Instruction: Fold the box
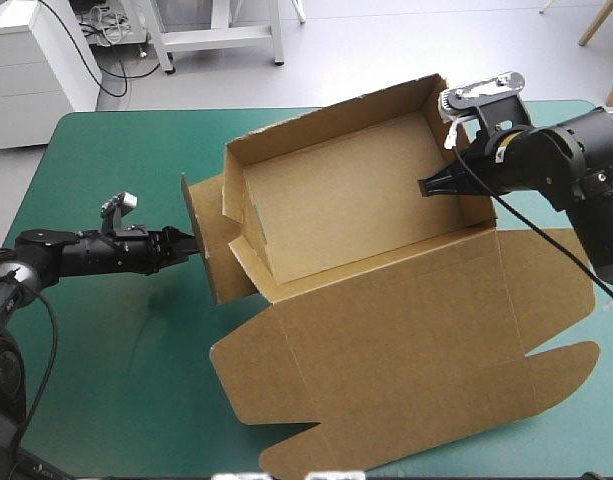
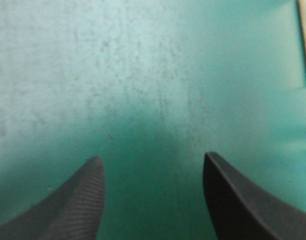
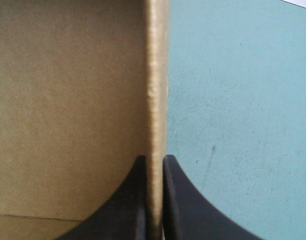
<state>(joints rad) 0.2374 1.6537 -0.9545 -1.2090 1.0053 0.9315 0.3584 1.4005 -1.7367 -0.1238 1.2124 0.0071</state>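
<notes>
Box (image 1: 356, 200) of brown board stands as an open tray, lid flat, right wall pinched by the right gripper (image 1: 433, 185), left gripper (image 1: 189, 243) spread wide near its left side.

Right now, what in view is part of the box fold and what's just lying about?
In the job: box, walls raised, lid flat; right gripper, shut on a side wall; left gripper, open, near the opposite flap.
Not in the job: teal-green cover, just the surface underneath.
</notes>
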